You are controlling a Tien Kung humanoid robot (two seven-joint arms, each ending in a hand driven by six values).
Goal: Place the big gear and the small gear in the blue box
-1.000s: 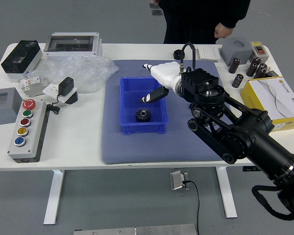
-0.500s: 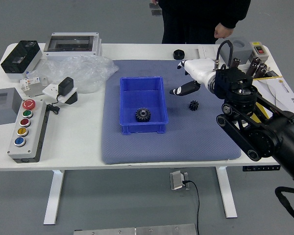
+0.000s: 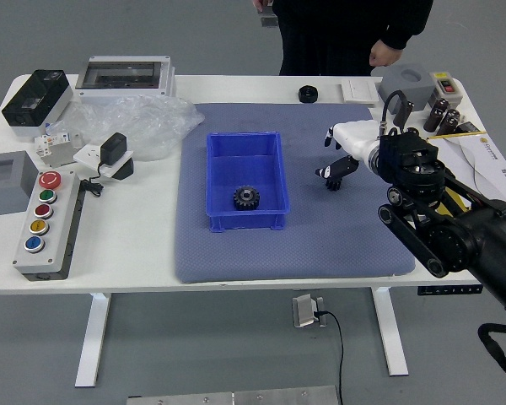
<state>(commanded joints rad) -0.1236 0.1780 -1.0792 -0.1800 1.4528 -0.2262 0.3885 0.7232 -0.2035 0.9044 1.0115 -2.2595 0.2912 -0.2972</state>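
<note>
A blue box stands on the grey-blue mat, and the larger black gear lies inside it near its front. The small black gear is on the mat to the right of the box, partly hidden by a finger. Just above and behind it is my right hand, its black fingers spread and holding nothing; the thumb-side finger overlaps the gear in the view, and contact cannot be told.
A black round object sits at the back edge. At left are a button panel, plastic wrap and grey boxes. A yellow-edged box and dark cylinders stand right. A person stands behind the table, one hand lowered.
My right hand has swung from over the blue box to the right, then come down to the small gear. The larger gear has stayed in the box.
</note>
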